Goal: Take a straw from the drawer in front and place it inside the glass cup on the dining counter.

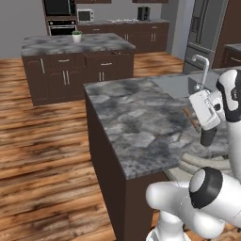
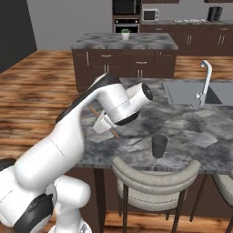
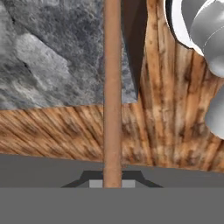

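Right, end effector (image 3: 112, 181) has its tips pressed together on the straw (image 3: 112, 87), pinching it near its middle so the stick pokes out on both sides of the hand. In the hand view it rises dead centre from between the tips, crossing the worktop (image 3: 43, 52) edge and the wood floor below it. In the right base view the hand sits over the near-left part of the worktop, with the straw (image 2: 96, 112) slanting across it, one end poking out far-left of the wrist and the other near-right, low toward the stone. So its long axis is tilted well off vertical. The glass cup (image 2: 159, 145) stands upright to the right of the hand, near the worktop's near edge, apart from the straw. In the left base view the same cup (image 1: 208, 136) shows just below the hand, with the straw (image 1: 190, 117) leaning beside it. My read: carry the straw rightward over the cup's mouth and bring it nearer upright before letting go, otherwise the low end hits the rim.
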